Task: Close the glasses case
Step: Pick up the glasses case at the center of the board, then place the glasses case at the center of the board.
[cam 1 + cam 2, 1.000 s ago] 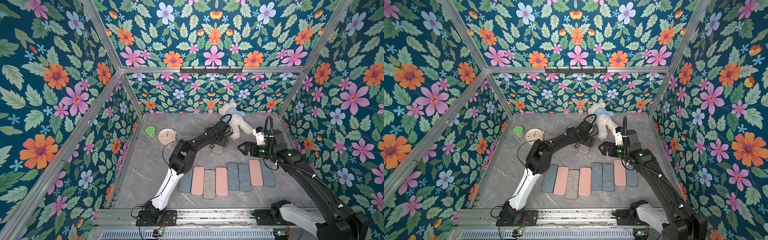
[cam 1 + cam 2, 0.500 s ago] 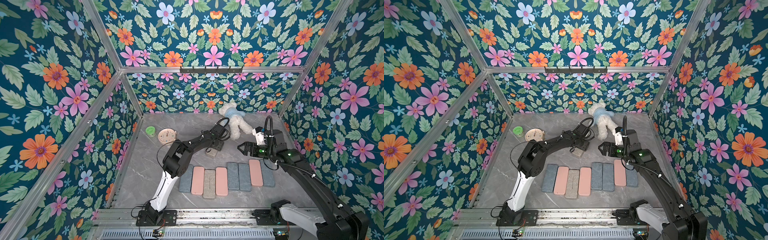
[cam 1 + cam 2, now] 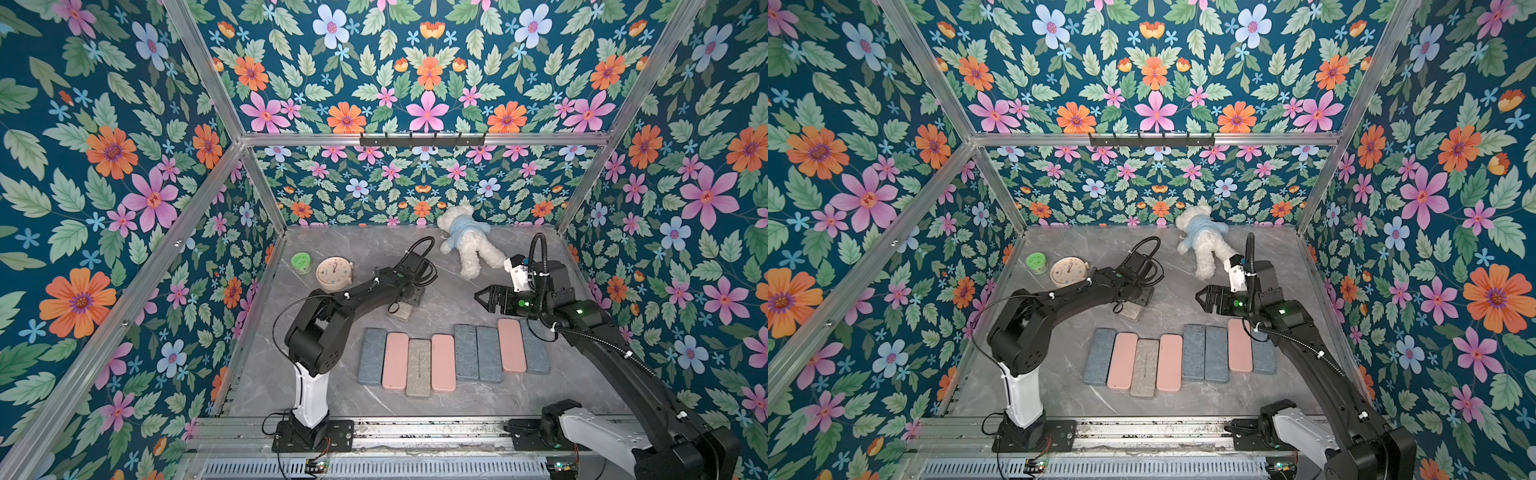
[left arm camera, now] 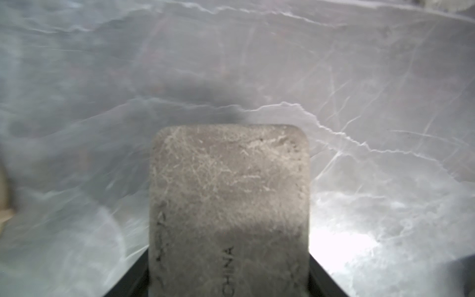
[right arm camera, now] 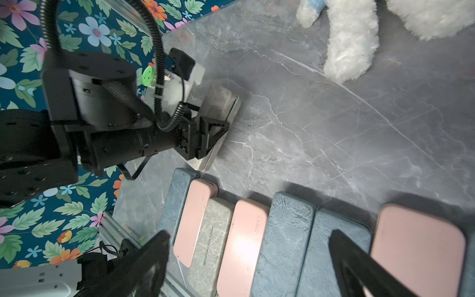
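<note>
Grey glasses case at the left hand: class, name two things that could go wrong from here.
1. The left hand grips the grey glasses case by its long edges; it might slip or twist.
2. The blue case ending the row lies close by; a drag could knock it.

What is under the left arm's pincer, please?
A grey glasses case is held up off the marble table, gripped by the left pincer. The arm covers most of it from above; its inside is hidden.
</note>
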### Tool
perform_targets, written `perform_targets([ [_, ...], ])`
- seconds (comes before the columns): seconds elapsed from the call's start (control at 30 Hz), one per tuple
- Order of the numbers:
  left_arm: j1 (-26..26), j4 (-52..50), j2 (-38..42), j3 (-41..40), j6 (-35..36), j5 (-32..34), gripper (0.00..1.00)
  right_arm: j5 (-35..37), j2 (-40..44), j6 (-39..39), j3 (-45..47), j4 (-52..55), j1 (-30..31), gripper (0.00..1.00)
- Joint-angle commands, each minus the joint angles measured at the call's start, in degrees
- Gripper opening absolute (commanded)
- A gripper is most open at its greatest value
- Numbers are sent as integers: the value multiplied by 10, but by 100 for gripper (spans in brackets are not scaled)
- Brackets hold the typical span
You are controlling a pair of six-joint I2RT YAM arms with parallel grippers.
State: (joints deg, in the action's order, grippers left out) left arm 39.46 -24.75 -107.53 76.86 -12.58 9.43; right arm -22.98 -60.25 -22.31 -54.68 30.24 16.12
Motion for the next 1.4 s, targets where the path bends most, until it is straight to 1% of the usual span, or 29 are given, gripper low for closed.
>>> perform_targets([
  [0.0, -11, 3, 49, -33, -21, 39, 52, -13, 3, 6, 2, -10, 0, 97],
  [0.13, -15, -30, 110, -79, -46, 108, 52, -23, 4, 5, 5, -15, 0, 97],
  [0.23, -15, -35, 159, -134, -70, 146, 52, -30, 4, 3, 8, -19, 0, 97],
  [0.4, -16, -43, 224, -216, -108, 185, 52, -48, 0, -1, 13, -30, 0, 97],
  [0.5, -15, -48, 256, -260, -125, 199, 54, -58, 2, -3, 18, -34, 0, 97],
  [0.63, -15, -72, 280, -293, -148, 216, 56, -66, 4, -5, 20, -39, 0, 97],
  [0.77, -15, -67, 308, -333, -169, 204, 57, -74, 3, -5, 21, -41, 0, 97],
  [0.93, -14, -93, 332, -343, -197, 194, 57, -79, 4, -5, 22, -43, 0, 97],
  [1.07, 8, -112, 349, -350, -220, 191, 57, -79, 8, -6, 25, -47, 0, 97],
  [1.2, 33, -140, 329, -345, -247, 202, 58, -81, 9, -6, 24, -46, 0, 97],
  [1.27, 53, -162, 311, -337, -270, 220, 58, -82, 10, -5, 23, -44, 0, 97],
  [1.37, 65, -196, 280, -328, -307, 244, 60, -82, 13, -4, 24, -42, 0, 97],
])
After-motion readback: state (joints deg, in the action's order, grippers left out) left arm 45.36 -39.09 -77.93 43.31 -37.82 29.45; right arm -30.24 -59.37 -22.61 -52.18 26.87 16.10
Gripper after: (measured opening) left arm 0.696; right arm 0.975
